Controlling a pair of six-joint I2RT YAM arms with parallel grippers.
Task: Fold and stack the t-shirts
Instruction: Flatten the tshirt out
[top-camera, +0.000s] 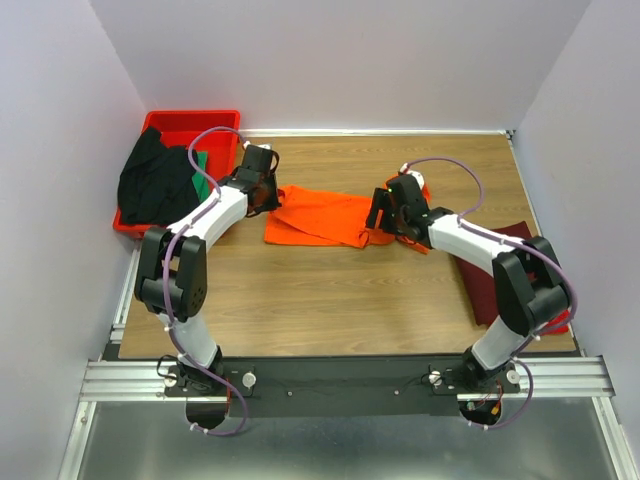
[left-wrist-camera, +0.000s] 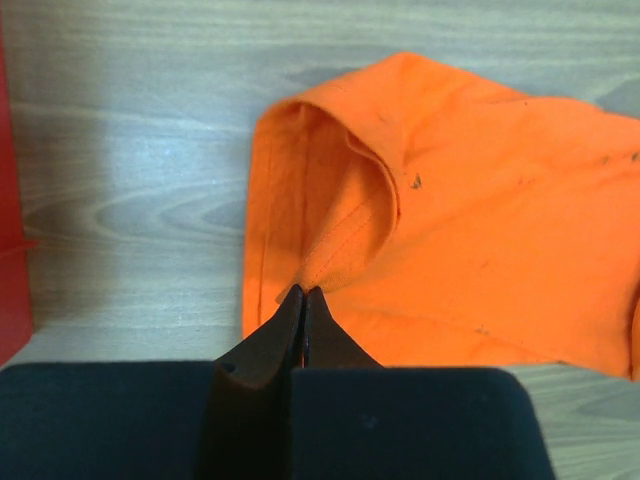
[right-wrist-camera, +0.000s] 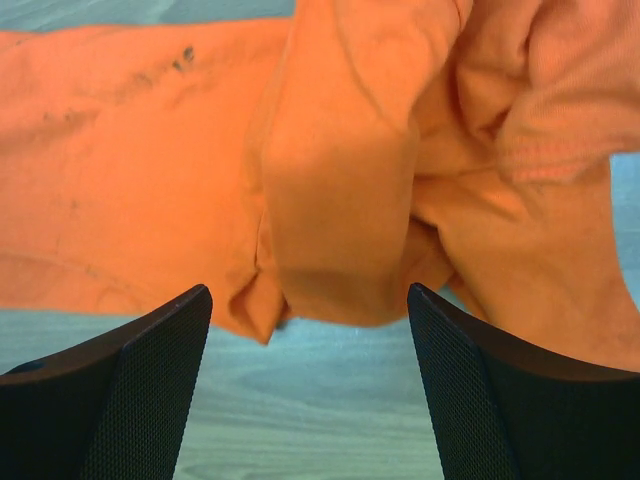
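**Desk:** Where is the orange t-shirt (top-camera: 320, 215) lying, and who is holding it?

**Photographer:** It is lying partly folded across the middle of the table (top-camera: 330, 300). The left gripper (left-wrist-camera: 304, 295) is clamping down at its left hem, the seams running into the closed tips, so it appears to be pinching the cloth. The right gripper (right-wrist-camera: 308, 290) is hovering over the bunched right end with its jaws spread wide, gripping nothing.

**Desk:** So how far along is the job looking?

**Photographer:** Partway, I am judging. A stack is showing, the maroon t-shirt on a red one. The black t-shirt (top-camera: 155, 185) and the green t-shirt (top-camera: 202, 160) are sitting heaped in the red tray (top-camera: 215, 120) at the far left corner. The maroon t-shirt (top-camera: 492, 280) is lying at the table's right edge, partly under the right arm; whether it is folded, I cannot tell.
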